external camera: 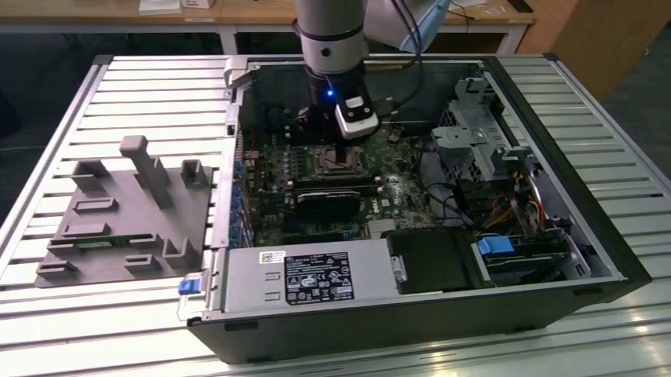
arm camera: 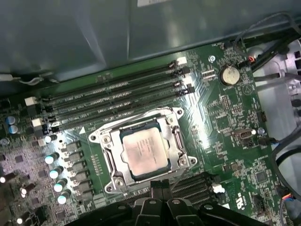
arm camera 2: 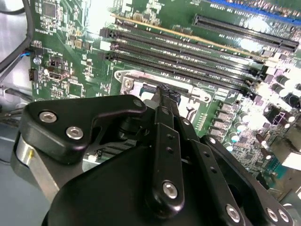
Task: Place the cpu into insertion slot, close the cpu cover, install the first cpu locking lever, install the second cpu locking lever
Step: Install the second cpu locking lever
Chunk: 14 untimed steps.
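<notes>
Sitting in the insertion slot [arm camera: 143, 153], the cpu [arm camera: 143, 151] shows its dull silver-grey top through the square window of the cpu cover [arm camera: 175, 141], which lies flat over the socket in the first wrist view. The silvery frame is set in the green circuit board [arm camera: 225, 117], with four long black slots [arm camera: 113, 101] running just beside one edge of it and a round coin battery [arm camera: 229, 74] further off. The gripper [arm camera: 160, 186] hangs directly over the socket's near edge, its black fingertips drawn together with no gap visible between them and nothing between them. In the second wrist view the same fingertips [arm camera 2: 168, 95] point down at the socket rim [arm camera 2: 141, 80], close above it; contact cannot be judged. In the exterior view the arm [external camera: 331, 47] reaches down into the open computer case [external camera: 566, 102], which lies on a slatted metal table [external camera: 126, 86]. A grey fixture block [external camera: 126, 212] rests on the table at the exterior view's left, close beside the case.
</notes>
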{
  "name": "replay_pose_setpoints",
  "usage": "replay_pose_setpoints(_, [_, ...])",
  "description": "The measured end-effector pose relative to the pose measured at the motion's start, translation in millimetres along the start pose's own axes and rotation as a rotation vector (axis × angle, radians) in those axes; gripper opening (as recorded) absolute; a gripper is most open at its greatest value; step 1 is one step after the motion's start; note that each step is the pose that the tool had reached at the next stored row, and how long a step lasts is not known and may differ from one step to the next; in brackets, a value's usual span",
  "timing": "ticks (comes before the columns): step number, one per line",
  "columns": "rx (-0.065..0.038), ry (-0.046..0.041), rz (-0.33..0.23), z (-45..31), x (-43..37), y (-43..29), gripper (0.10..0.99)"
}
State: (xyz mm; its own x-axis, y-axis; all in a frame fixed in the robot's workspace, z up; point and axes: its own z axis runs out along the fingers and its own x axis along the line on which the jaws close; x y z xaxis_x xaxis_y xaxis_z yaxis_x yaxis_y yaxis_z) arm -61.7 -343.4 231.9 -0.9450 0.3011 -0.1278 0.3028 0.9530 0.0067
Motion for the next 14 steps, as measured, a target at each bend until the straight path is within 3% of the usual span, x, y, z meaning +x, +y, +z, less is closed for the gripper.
replay_pose_setpoints(4, [0.0,0.0,0.0,-1.0,-0.8,-2.2,0.102])
replay_pose_setpoints(14, [-0.001,0.0002,0.0,-12.0,-3.1,-4.7,0.102])
